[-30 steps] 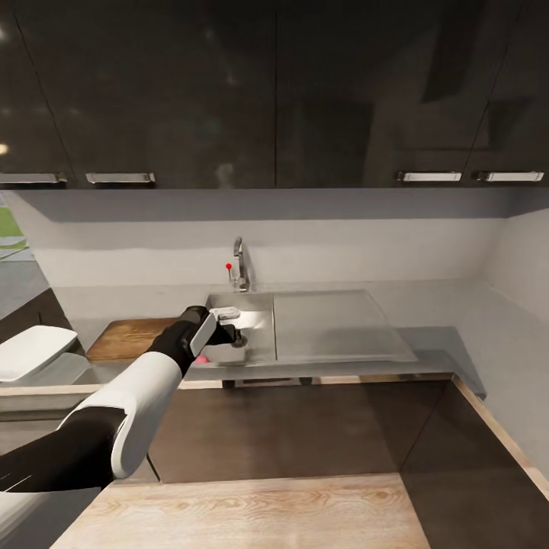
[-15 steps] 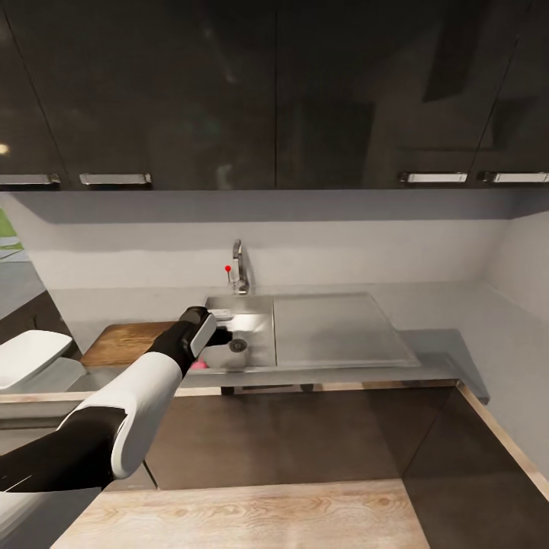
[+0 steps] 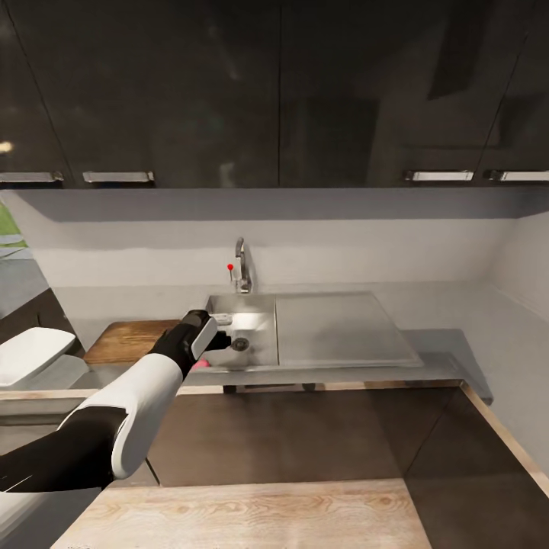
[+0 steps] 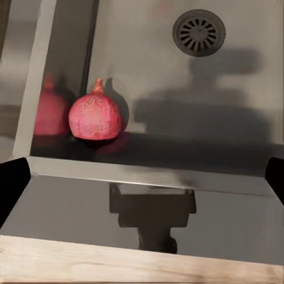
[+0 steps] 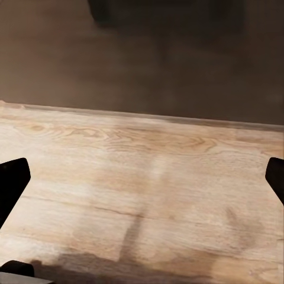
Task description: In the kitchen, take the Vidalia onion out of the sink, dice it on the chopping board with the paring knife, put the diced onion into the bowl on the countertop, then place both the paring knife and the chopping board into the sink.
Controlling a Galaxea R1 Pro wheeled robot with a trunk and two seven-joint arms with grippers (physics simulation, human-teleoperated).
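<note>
Pulled back a touch over the last second, the left gripper now hangs over the near-left part of the sink, jaws spread wide with nothing between them. Pretty sure it's lining up on the Vidalia onion, sitting in the basin's corner against the wall. Chopping board waits on the countertop just left of the sink; right gripper gapes empty over wood floor.

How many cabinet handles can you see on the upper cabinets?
4. Two on the dark upper cabinets at the head view's left, one cut by the edge and one beside it; two at the right. More may lie beyond the frame.
</note>
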